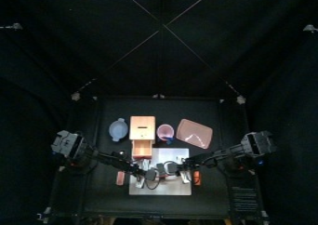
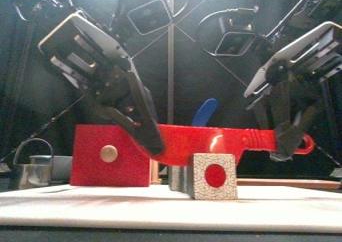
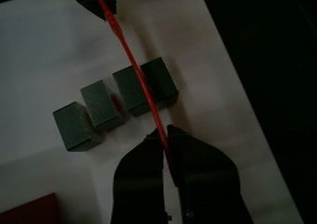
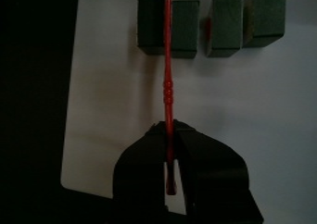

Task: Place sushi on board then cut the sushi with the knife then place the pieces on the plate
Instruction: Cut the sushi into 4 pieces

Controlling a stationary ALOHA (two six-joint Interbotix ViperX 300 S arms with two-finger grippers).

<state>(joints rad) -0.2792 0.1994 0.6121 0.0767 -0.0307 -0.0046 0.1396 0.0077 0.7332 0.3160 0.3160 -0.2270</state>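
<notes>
The toy sushi roll lies on the white cutting board (image 1: 174,186) as four dark green blocks (image 3: 107,104) side by side, two still joined and two slightly apart. From the front its end block (image 2: 214,176) shows a white face with a red centre. A red knife (image 2: 227,140) is held level just above the roll, over the seam between the two joined blocks. My left gripper (image 3: 168,137) is shut on the blade end. My right gripper (image 4: 168,140) is shut on the handle end. Both grippers hang over the board, the left gripper (image 1: 137,162) on its left and the right gripper (image 1: 187,165) on its right.
Behind the board stand the blue-grey bowl (image 1: 118,129), the wooden box (image 1: 143,128) with its red drawer front (image 2: 110,156), the red cup (image 1: 165,131) holding a blue knife (image 2: 203,114), and the pink tray (image 1: 196,131) at back right.
</notes>
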